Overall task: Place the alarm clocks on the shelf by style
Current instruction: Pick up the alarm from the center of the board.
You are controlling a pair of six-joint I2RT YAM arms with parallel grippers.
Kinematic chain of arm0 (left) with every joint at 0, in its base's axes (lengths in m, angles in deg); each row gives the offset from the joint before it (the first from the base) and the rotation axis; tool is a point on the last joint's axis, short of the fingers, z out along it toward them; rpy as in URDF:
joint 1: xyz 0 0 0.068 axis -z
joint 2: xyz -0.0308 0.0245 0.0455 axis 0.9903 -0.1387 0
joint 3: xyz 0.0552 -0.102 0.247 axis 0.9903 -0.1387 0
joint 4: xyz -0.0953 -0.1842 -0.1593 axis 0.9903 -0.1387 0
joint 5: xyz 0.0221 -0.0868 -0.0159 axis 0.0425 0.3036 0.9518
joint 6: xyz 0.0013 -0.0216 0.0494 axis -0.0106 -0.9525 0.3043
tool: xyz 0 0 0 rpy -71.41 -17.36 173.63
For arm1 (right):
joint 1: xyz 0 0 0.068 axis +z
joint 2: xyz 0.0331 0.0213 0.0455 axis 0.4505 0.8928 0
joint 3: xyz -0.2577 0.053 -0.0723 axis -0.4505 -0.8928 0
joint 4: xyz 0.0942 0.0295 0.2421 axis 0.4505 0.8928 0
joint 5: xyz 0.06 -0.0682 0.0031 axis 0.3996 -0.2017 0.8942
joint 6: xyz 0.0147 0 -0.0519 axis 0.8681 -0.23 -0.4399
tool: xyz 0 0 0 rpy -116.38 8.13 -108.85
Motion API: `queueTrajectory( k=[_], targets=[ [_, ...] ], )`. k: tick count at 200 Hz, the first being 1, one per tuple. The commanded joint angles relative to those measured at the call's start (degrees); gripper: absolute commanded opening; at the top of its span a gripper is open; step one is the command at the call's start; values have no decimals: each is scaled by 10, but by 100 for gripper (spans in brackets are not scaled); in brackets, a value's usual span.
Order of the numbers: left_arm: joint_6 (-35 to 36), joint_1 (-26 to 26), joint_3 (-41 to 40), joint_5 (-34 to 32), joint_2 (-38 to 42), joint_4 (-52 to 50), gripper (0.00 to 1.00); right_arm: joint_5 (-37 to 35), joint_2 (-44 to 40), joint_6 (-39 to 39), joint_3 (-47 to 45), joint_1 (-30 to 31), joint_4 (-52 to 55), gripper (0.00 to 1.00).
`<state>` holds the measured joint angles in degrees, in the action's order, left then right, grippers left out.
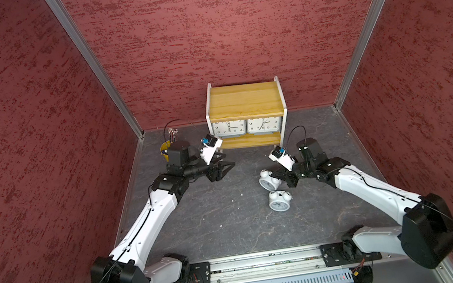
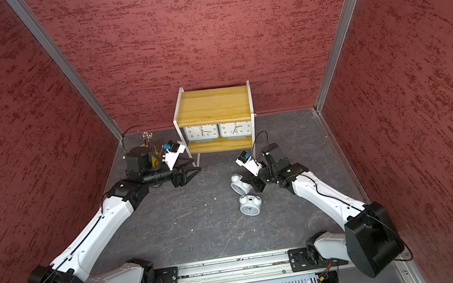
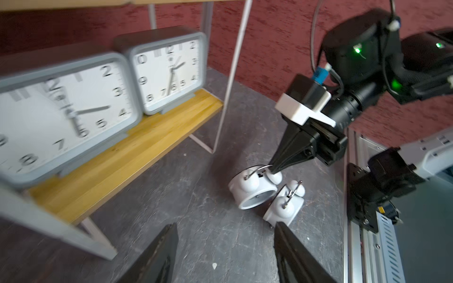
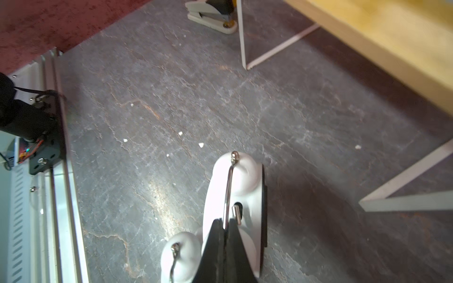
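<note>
right end effector [image 1: 275, 175] clamped on round clock [image 1: 268, 183] handle, right of centre | left end effector [image 3: 225, 225] wide, empty | grey clocks [image 1: 229, 128] on shelf [image 1: 244, 100]

Top board: the shelf [image 1: 245, 100] is open from above and from the front on its upper board; white rails close both short ends.
Lower board: left grey clock [image 1: 228, 128] and right grey clock [image 1: 263, 124] fill nearly the whole width; only a thin strip is free before them.
Middle of tabletop [image 1: 230, 217]: wide open between the two arms.
Right side: farther twin-bell clock [image 1: 269, 180] and nearer twin-bell clock [image 1: 279, 201] lie close together; right pincer [image 4: 225, 221] is clamped on the farther one's wire handle.
Shelf's left front leg: left pincer [image 3: 226, 224], jaws apart, stands just before it.
Back left corner: yellow pen cup [image 1: 165, 154] sits between arm and wall.
</note>
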<state>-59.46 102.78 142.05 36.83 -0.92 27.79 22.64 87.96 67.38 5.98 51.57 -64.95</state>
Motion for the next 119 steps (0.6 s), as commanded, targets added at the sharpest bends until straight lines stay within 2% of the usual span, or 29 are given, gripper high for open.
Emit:
queueTrajectory(
  k=[1,41,76,119],
  targets=[
    [63,35,30,49,-28,5,56,71,-16,-30,49,11,24,0],
    [152,88,87,55,-87,-41,47,129,-9,-35,88,23,35,0],
    [176,95,112,68,-114,-63,38,151,-3,-32,108,32,33,0],
    [216,99,122,99,-118,-105,35,152,-1,-34,118,37,34,0]
  ],
)
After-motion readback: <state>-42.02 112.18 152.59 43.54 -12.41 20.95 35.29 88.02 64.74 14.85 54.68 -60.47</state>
